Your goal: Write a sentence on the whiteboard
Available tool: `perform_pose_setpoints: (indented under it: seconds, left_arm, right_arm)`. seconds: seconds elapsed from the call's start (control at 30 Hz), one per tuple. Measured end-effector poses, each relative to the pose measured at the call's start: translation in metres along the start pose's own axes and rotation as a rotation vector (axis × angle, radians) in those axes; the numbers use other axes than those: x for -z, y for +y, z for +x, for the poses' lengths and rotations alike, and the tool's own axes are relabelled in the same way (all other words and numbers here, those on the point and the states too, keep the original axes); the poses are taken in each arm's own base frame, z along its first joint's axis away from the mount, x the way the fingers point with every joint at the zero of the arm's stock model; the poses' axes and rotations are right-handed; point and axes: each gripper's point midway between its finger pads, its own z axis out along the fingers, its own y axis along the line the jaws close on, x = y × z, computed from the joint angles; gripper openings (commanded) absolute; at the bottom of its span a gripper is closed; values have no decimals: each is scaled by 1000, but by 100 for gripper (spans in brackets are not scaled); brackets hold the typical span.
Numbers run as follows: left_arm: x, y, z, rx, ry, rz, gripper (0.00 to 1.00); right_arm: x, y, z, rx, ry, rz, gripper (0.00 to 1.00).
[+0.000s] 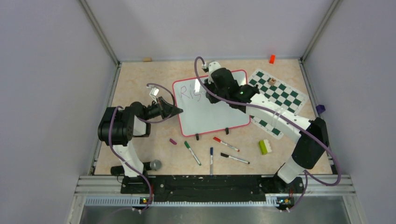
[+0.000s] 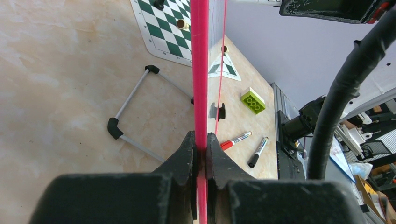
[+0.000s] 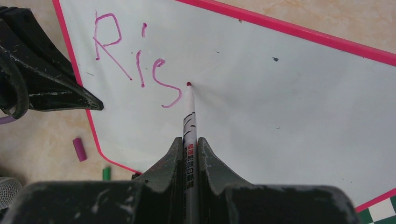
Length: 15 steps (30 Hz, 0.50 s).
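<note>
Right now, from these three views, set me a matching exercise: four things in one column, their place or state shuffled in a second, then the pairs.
Column one
1. left gripper
2. right gripper
3. lime brick
4. purple cap

Column two
A. lying on the table by the whiteboard's near left corner
B. shut on the whiteboard's red-pink rim
C. shut on a marker, tip at the board
D. lying on the table near the chess mat

Pairs: 1-B, 2-C, 3-D, 4-A

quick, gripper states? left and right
Left gripper: closed on edge of pink-rimmed glossy white whiteboard.
Right gripper: closed on thin white marker pen.
</note>
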Motion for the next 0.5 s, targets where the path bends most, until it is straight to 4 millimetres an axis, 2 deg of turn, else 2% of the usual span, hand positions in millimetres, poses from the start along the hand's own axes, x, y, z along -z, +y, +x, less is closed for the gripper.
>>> perform_pose_setpoints:
  seconds: [0.5]
  left_arm:
    - [0,1,0,10,-3,-6,0]
  right_arm:
    - [2,-11,3,6,8,67,0]
